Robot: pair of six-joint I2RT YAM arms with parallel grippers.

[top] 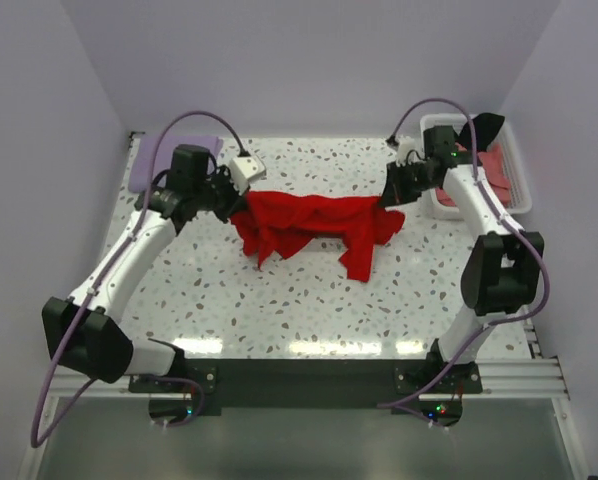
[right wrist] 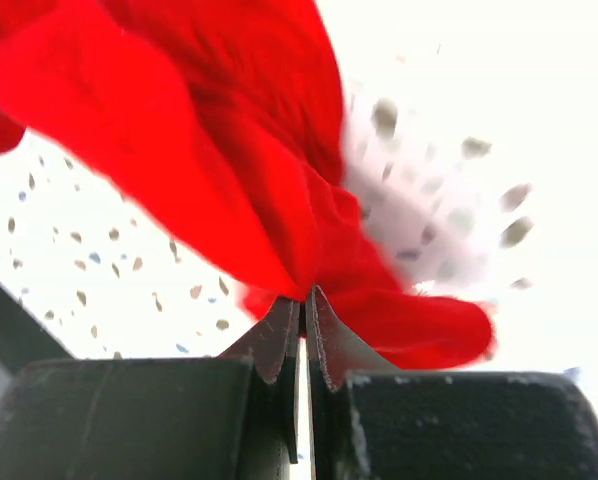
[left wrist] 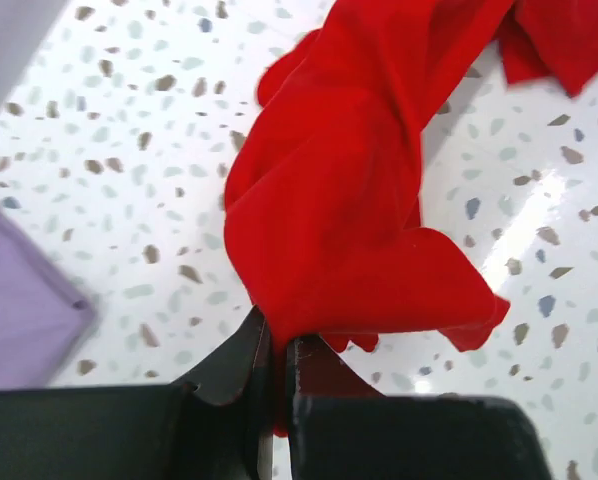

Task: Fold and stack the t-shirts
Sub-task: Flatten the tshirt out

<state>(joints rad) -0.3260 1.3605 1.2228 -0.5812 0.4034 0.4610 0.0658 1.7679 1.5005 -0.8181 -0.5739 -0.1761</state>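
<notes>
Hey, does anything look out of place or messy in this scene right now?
The red t-shirt hangs bunched and twisted between the left hand and right hand, not spread flat. A black t-shirt is draped over the basket rim at far right.

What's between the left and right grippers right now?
Only the red t-shirt, bunched and strung from the left gripper to the right gripper, each shut on one end; the top external view shows it.
</notes>
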